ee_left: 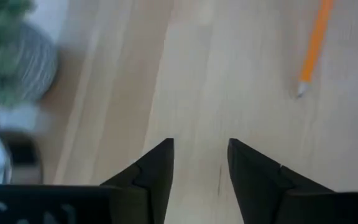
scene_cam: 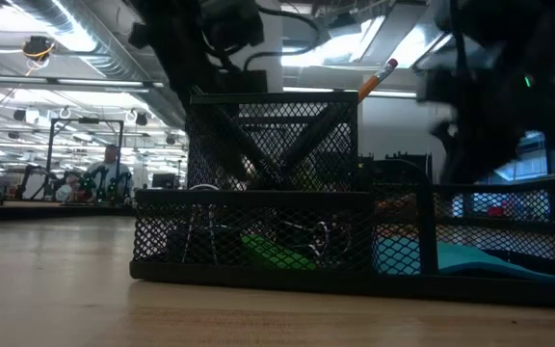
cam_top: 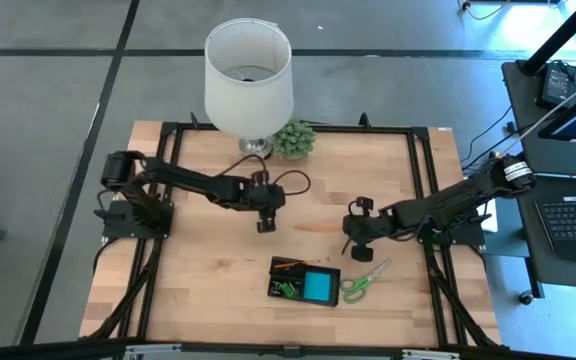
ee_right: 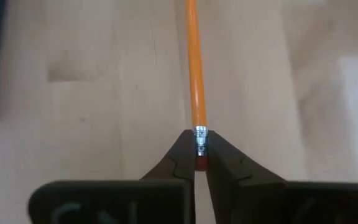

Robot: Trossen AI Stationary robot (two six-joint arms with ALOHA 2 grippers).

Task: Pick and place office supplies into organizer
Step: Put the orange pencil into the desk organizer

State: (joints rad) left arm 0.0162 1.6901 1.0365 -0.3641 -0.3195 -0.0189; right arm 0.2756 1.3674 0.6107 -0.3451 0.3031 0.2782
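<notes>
1. Pencil (ee_right: 195, 68), long and orange, was held above the table (cam_top: 198, 280) near its middle, with its eraser end pinched tight between the fingers of the right gripper (ee_right: 199, 152).
2. It looked thin and straight, with a silver band just before the eraser. Its sharp tip pointed away from the right gripper, toward the left side of the table.
3. The step in hand seemed to be the carry: the pencil was gripped and already lifted off the wood.
4. The organizer (cam_top: 306, 280), a black mesh tray, sat close to the front edge of the table, a bit right of the middle. It already held a blue pad (cam_top: 319, 287), small green bits and another pencil standing in its cup.
5. The next move probably called for carrying the pencil on toward the front edge, then lowering it into the organizer.
6. The green-handled scissors (cam_top: 364, 282) lay just beside the organizer, on its right, still waiting.
7. The left gripper (ee_left: 201, 163) hung over the middle of the table with its fingers apart, holding nothing.
</notes>
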